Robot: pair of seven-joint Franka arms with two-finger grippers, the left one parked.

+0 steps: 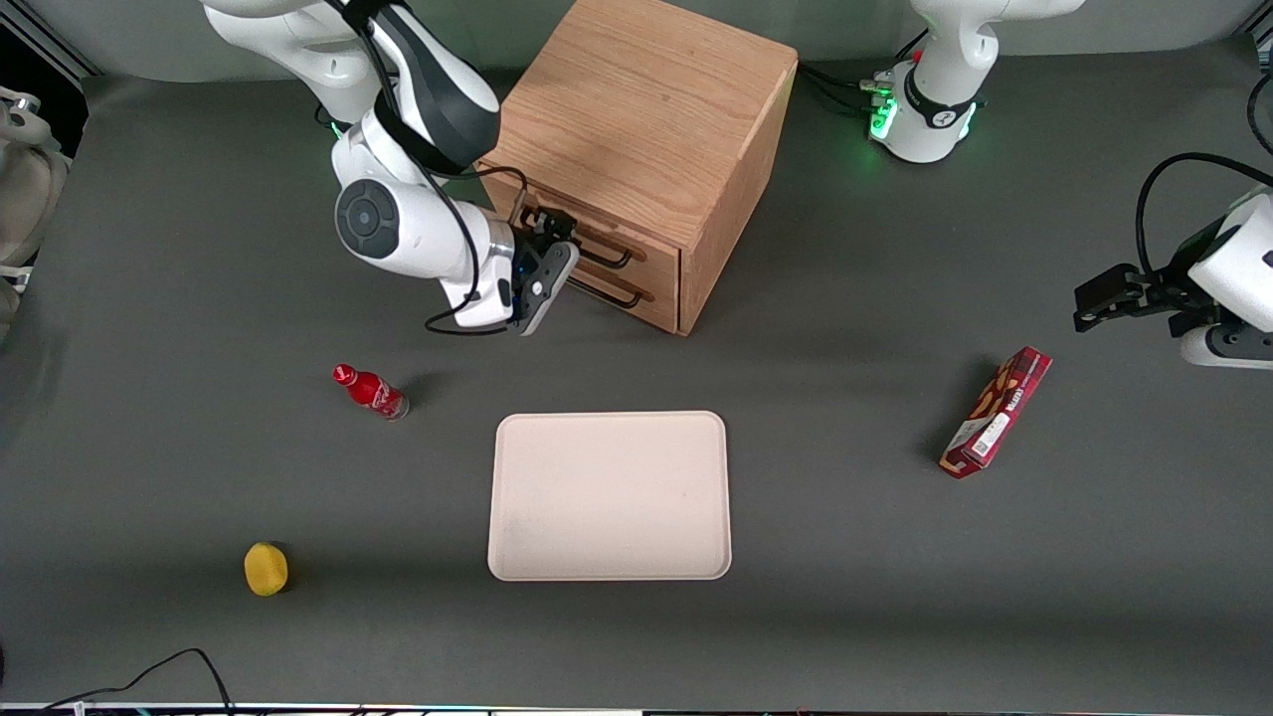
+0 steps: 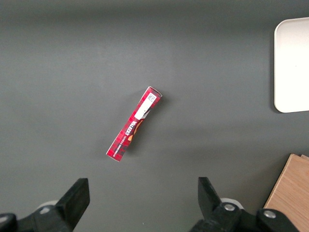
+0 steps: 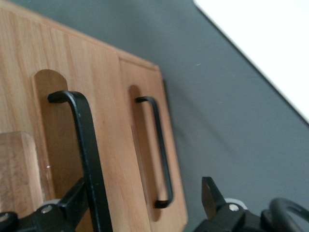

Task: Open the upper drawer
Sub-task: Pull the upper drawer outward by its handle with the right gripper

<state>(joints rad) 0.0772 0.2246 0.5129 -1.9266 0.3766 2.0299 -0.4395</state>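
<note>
The wooden cabinet (image 1: 646,109) stands at the back of the table. Its upper drawer (image 1: 587,234) looks shut, and its thin black bar handle (image 1: 604,255) sits just above the lower drawer's matching handle (image 1: 615,294). My right gripper (image 1: 555,255) is open and right in front of the upper drawer, at the working arm's end of its handle. In the right wrist view the upper handle (image 3: 85,145) runs between the open fingers (image 3: 211,195), close against one of them, with no finger closed on it. The lower drawer's handle (image 3: 161,150) lies beside it.
A cream tray (image 1: 609,495) lies nearer the front camera than the cabinet. A red bottle (image 1: 370,390) and a yellow fruit (image 1: 266,568) lie toward the working arm's end. A red snack box (image 1: 997,412) lies toward the parked arm's end and also shows in the left wrist view (image 2: 134,123).
</note>
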